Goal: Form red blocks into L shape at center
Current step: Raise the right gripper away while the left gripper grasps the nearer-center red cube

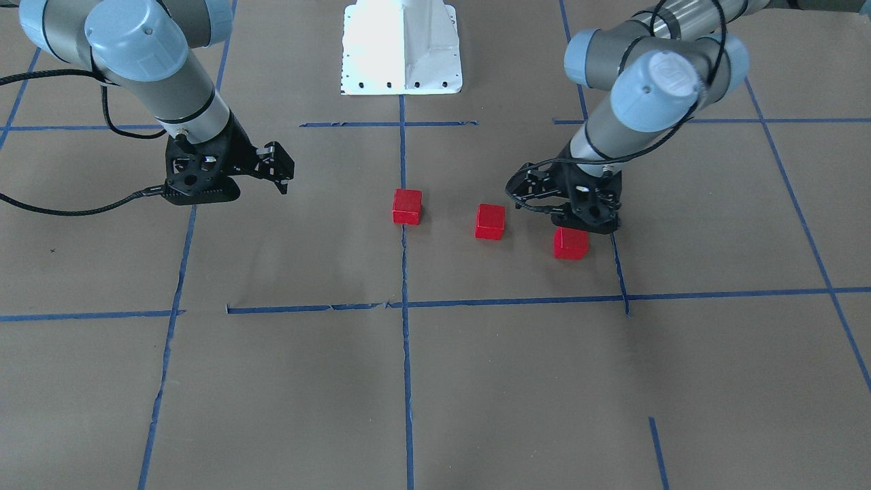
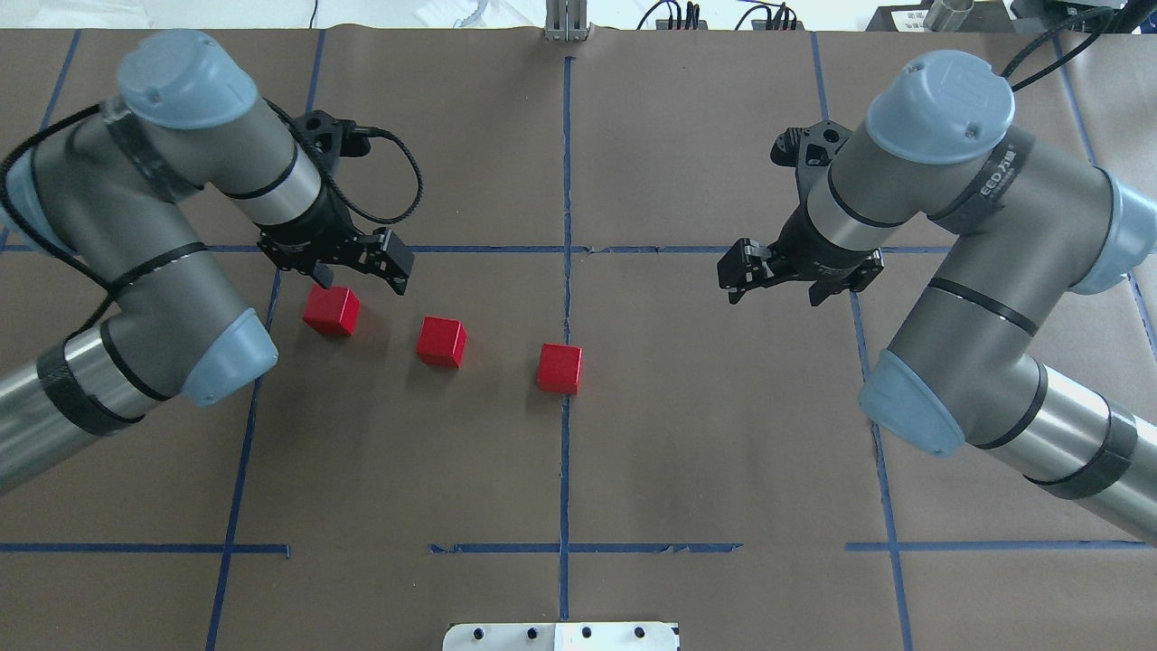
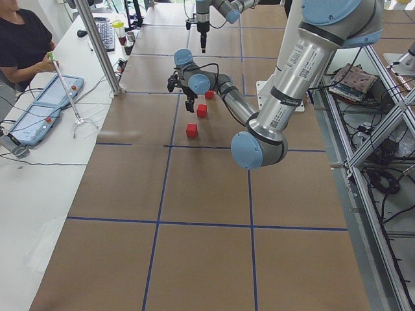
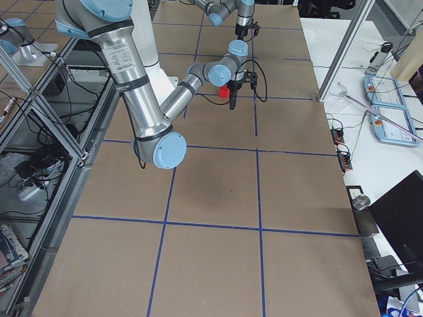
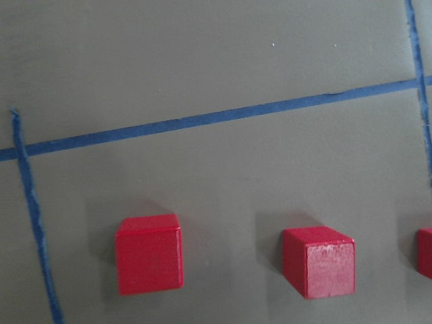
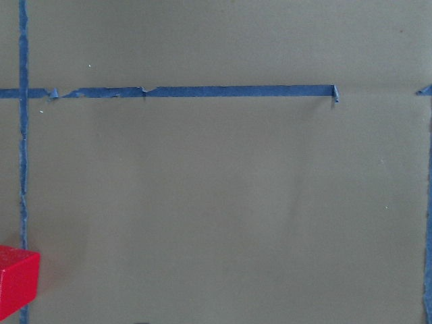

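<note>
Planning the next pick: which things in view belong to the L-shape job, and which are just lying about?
Job: three red blocks; centre of the paper; left tool; right tool.
Lying about: white base plate; tablets on the side table.

Brown paper tabletop [image 2: 723,434], blue tape grid [image 2: 566,163]. Three red blocks [image 2: 442,341] sit apart in a row on it.

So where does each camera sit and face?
Front-facing: opposite side, toward white base plate; both arms.
Overhead: behind plate, facing down; both arms.
Exterior left: brown paper table's end; left arm near.
Exterior right: other end; right arm near.
Left wrist: down on red cubes; no arm.
Right wrist: down on table; no arm.
First two share all three cubes.
</note>
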You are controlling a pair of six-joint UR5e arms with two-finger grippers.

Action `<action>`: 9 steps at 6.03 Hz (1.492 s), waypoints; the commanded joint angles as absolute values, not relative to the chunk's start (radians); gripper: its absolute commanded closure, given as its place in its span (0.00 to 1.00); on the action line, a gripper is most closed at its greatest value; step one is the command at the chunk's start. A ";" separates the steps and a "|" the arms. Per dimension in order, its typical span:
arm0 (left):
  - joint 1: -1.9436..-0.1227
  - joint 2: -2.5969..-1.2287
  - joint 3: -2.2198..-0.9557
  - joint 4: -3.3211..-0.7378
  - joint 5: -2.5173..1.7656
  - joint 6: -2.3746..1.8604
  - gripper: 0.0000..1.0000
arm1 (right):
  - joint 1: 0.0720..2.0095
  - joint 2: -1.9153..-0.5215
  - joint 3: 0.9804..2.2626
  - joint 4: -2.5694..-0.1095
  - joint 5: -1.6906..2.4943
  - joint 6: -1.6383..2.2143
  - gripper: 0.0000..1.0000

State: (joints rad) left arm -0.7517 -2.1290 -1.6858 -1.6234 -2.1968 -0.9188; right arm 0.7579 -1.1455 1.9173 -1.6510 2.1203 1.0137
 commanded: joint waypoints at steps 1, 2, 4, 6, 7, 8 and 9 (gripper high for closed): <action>-0.666 -2.166 -1.646 -1.628 -2.085 -0.969 0.00 | 0.758 -1.173 1.925 -1.651 2.108 1.009 0.00; -0.644 -2.167 -1.619 -1.659 -2.063 -0.969 0.00 | 0.758 -1.173 1.927 -1.649 2.106 1.009 0.00; -0.627 -2.178 -1.545 -1.736 -2.043 -0.973 0.00 | 0.758 -1.170 1.942 -1.649 2.106 1.012 0.00; -0.621 -2.184 -1.531 -1.738 -2.023 -0.979 0.02 | 0.758 -1.172 1.937 -1.651 2.108 1.012 0.00; -0.611 -2.189 -1.531 -1.736 -2.023 -0.982 0.26 | 0.756 -1.172 1.934 -1.649 2.108 1.012 0.00; -0.609 -2.194 -1.532 -1.753 -2.023 -0.982 0.80 | 0.758 -1.172 1.936 -1.651 2.108 1.011 0.00; -0.606 -2.198 -1.534 -1.755 -2.023 -1.005 1.00 | 0.759 -1.172 1.934 -1.651 2.108 1.011 0.00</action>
